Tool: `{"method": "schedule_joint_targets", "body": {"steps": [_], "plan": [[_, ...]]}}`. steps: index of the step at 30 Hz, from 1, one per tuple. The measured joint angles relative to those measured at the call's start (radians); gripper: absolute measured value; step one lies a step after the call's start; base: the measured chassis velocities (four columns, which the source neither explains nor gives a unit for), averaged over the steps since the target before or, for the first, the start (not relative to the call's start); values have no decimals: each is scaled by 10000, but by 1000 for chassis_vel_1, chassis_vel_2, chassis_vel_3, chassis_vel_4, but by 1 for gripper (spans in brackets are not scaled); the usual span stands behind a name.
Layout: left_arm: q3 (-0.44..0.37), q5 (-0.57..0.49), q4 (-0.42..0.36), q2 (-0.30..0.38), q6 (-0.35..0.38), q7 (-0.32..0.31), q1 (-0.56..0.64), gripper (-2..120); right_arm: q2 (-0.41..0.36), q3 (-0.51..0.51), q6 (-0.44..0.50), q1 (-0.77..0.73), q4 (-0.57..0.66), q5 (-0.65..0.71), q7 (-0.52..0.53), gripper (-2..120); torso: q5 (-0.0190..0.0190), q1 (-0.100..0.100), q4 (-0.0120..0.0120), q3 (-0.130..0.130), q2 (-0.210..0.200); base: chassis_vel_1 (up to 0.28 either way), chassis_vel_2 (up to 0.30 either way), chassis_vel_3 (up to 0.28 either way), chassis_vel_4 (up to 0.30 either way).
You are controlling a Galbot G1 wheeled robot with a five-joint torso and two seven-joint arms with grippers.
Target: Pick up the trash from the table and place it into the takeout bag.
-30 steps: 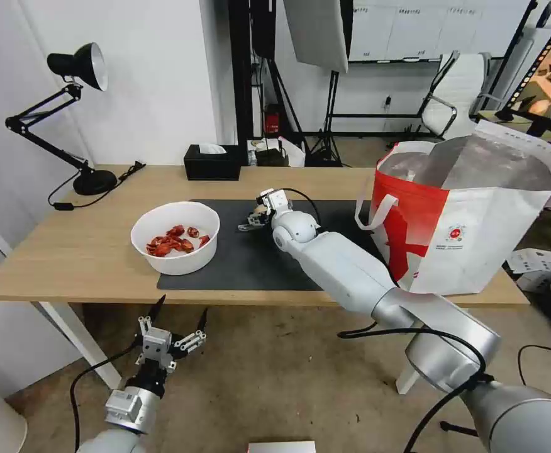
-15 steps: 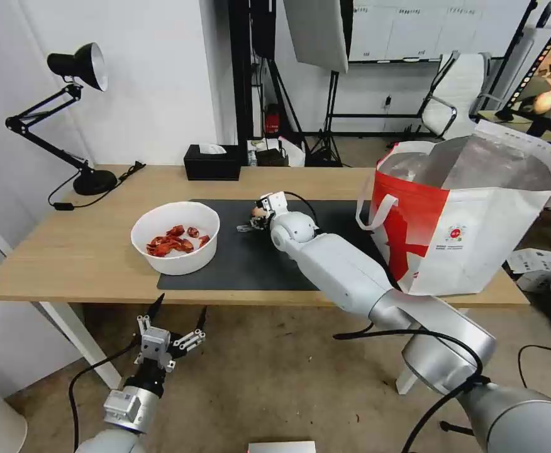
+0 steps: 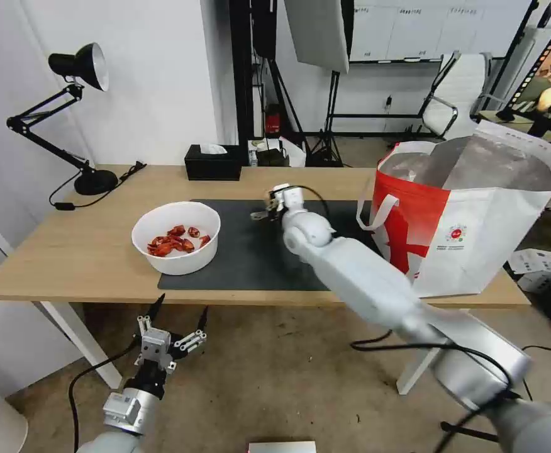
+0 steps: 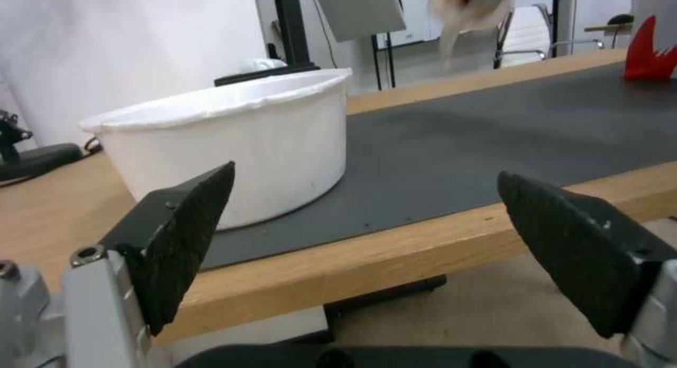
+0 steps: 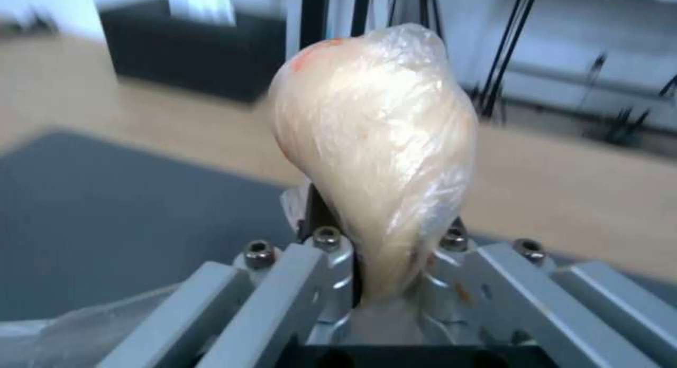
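Observation:
My right gripper hangs just above the dark mat, shut on a tan bulb-like lump wrapped in clear film, one piece of the trash. The lump stands up between the fingers. A white bowl of red shells rests on the mat's left end, on the table. The takeout bag, white and red with foil lining, stands open at the table's right end, to the right of the gripper. My left gripper is open, low in front of the table edge, facing the bowl.
A black desk lamp stands at the back left corner and a black tissue box at the back edge. Stands, chairs and cables fill the room behind the table.
My right gripper has risen off the mat with the lump and moved right and back, toward the bag. The left arm has stayed put.

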Motion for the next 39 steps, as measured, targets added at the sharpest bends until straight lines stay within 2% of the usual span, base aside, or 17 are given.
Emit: {"method": "schedule_joint_targets", "body": {"steps": [2, 3, 4, 6, 11, 13, 19, 24, 25, 27, 29, 30, 31, 33, 35, 36, 39], "plan": [[4, 2, -24, 5, 0, 0, 12, 100, -356, 127, 38, -166, 663, 21, 125, 6, 0, 0, 1, 0, 0, 0, 0, 0, 0], [26, 10, -70, 19, 0, 1, 28, 100, -1152, 471, 130, -440, 1991, 64, 342, 6, 0, -1, 3, 0, 0, 0, 0, 0, 0], [26, 10, -70, 19, 0, 1, 28, 100, -1152, 471, 130, -440, 1991, 64, 342, 6, 0, -1, 3, 0, 0, 0, 0, 0, 0], [93, 20, -155, 56, 0, 1, 26, 100, -2854, 1353, 156, -719, 4191, 514, 965, 6, 0, -1, -1, -2, 1, 0, 0, 0, 0], [147, 45, -181, 81, 10, 3, 15, 100, -3776, 1994, -292, -634, 5136, 1302, 2168, 6, 1, -1, 0, -1, 0, 0, 0, 0, 0], [194, 110, -199, 64, 12, 3, 26, 100, -4555, 2601, -1095, -496, 5674, 2560, 4012, 6, -3, -1, 0, -2, 1, 0, 0, 0, 0], [284, 217, -328, -21, 3, 32, 113, 100, -5792, 3077, -1424, -717, 5832, 4295, 4982, 6, -1, -1, -1, -1, 1, 0, 0, 0, 0], [265, 225, -459, -30, 0, 119, 199, 100, -6089, 3236, -1725, -1024, 5840, 4681, 4897, 17, -1, 0, 1, 0, 1, 0, 0, 0, 0], [249, 226, -522, -34, 0, 153, 251, 100, -6113, 3264, -1861, -1119, 5844, 4687, 4843, 24, -3, -1, 1, 0, 0, 0, 0, 0, 0], [238, 225, -553, -36, 0, 162, 280, 100, -6122, 3276, -1921, -1159, 5851, 4687, 4817, 25, -3, -1, 1, 0, 1, 0, 0, 0, 0], [199, 227, -656, -44, 0, 182, 395, 100, -6130, 3291, -2025, -1247, 5870, 4663, 4737, 37, -3, -1, 3, 0, 1, 0, 0, 0, 0], [199, 227, -656, -44, 0, 182, 395, 100, -6130, 3291, -2025, -1247, 5870, 4663, 4737, 37, -3, -1, 3, 0, 1, 0, 0, 0, 0], [159, 235, -733, -53, -3, 193, 486, 100, -6131, 3292, -2042, -1264, 5882, 4616, 4700, 45, -4, -1, 3, 0, 0, 0, 0, 0, 0], [145, 240, -766, -61, -8, 199, 523, 100, -6130, 3292, -2044, -1264, 5891, 4589, 4684, 47, -4, -1, 4, 0, 0, 0, 0, 0, 0], [92, 286, -895, -128, -37, 208, 637, 100, -6216, 3293, -2045, -1262, 5986, 4534, 4612, 61, -4, 0, 3, 0, 1, 0, 0, 0, 0], [92, 286, -895, -128, -37, 208, 637, 100, -6216, 3293, -2045, -1262, 5986, 4534, 4612, 61, -4, 0, 3, 0, 1, 0, 0, 0, 0], [79, 348, -992, -203, -45, 209, 712, 100, -6342, 3366, -2030, -1300, 6134, 4506, 4585, 76, -5, 0, 3, 0, 0, 0, 0, 0, 0]]}}
